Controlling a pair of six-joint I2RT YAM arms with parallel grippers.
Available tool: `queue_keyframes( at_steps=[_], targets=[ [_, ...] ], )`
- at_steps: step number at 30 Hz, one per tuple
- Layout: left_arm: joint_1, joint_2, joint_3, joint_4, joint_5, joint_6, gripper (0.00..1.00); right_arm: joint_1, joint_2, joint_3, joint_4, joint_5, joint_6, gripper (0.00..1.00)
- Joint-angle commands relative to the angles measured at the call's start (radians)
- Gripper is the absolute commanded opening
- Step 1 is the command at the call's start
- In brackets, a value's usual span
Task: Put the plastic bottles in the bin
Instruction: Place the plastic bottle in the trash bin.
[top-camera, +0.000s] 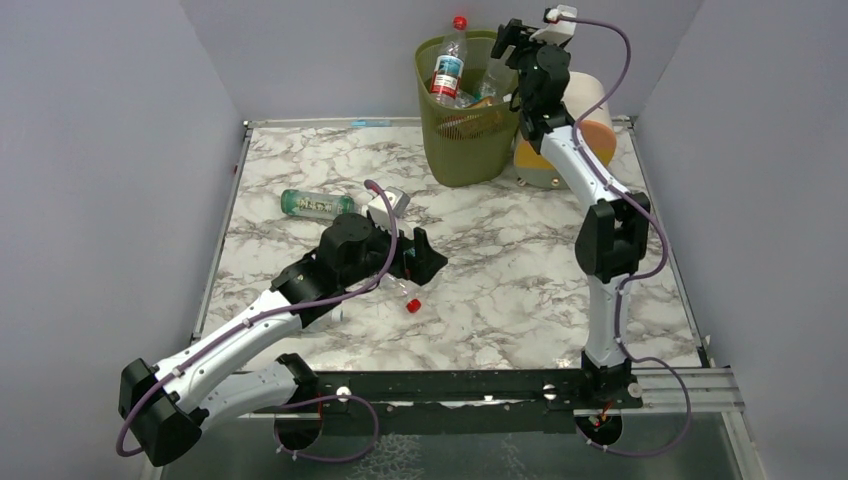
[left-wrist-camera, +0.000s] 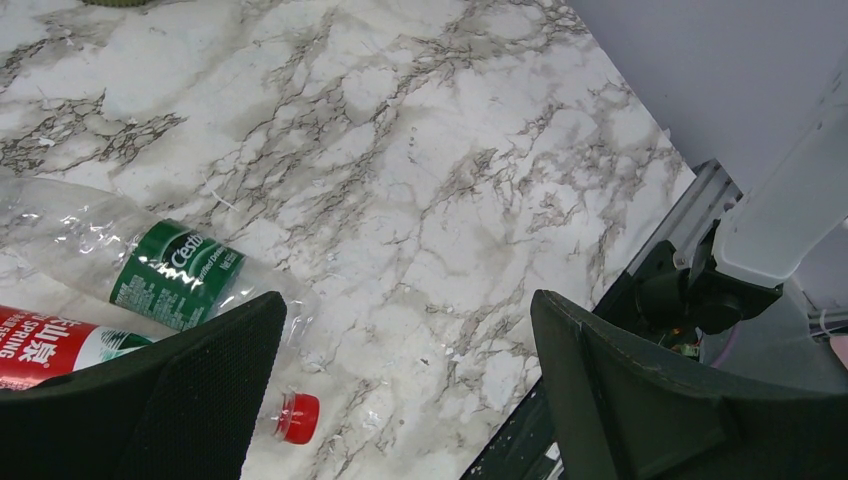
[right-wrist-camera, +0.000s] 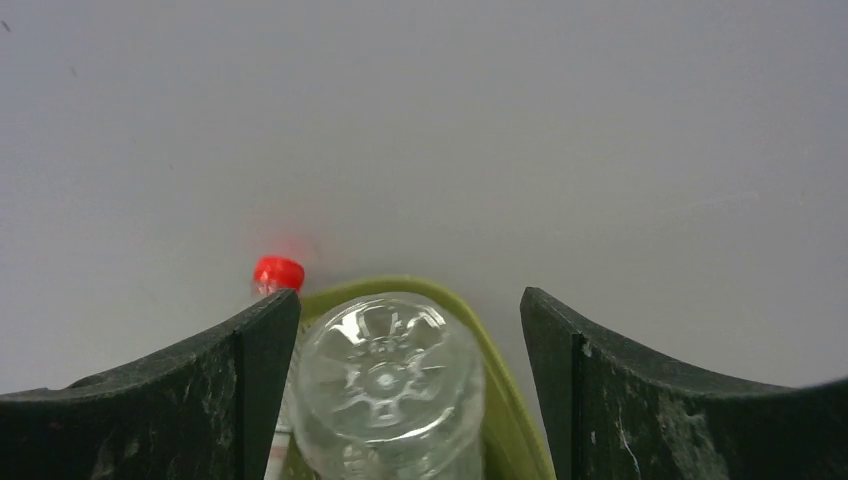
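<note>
Left gripper (left-wrist-camera: 405, 320) hovered over the middle of the table, jaws apart, empty. Green-labelled bottle (left-wrist-camera: 175, 275) and red-labelled bottle (left-wrist-camera: 60, 345) lay beside its left finger. Another green bottle (top-camera: 318, 204) lay farther left. Right gripper (right-wrist-camera: 410, 310) hung over the far bin (top-camera: 470, 150), jaws apart, with the clear bottle (right-wrist-camera: 385, 380) between them, unclamped.

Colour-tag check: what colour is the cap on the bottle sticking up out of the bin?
Red cap; clearest in top external view.

Left claw (left-wrist-camera: 405, 312) raised, right claw (right-wrist-camera: 408, 300) higher, both agape.
</note>
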Motion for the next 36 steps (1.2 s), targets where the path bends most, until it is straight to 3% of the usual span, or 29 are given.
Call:
queue_keyframes(
  at_steps=[1,11,18,25,31,36],
  targets=[
    [-0.002,0.002,0.021,-0.001,-0.003,0.010,0.99,0.003,-0.119,-0.115,0.023,-0.014,-0.002,0.85],
    [-0.002,-0.010,0.011,0.001,-0.003,-0.014,0.99,0.003,-0.424,-0.378,-0.003,-0.078,0.082,0.85],
    [-0.002,0.002,0.050,-0.065,-0.072,-0.034,0.99,0.003,-0.579,-0.373,-0.221,-0.207,0.141,0.85],
    [-0.001,0.004,0.098,-0.171,-0.184,-0.054,0.99,0.003,-0.758,-0.578,-0.384,-0.418,0.269,0.86],
    [0.006,-0.017,0.094,-0.225,-0.239,-0.087,0.99,0.028,-0.812,-0.748,-0.484,-0.573,0.333,0.86],
    [0.025,-0.029,0.095,-0.257,-0.278,-0.107,0.99,0.087,-0.817,-0.846,-0.546,-0.614,0.316,0.87]
  ],
)
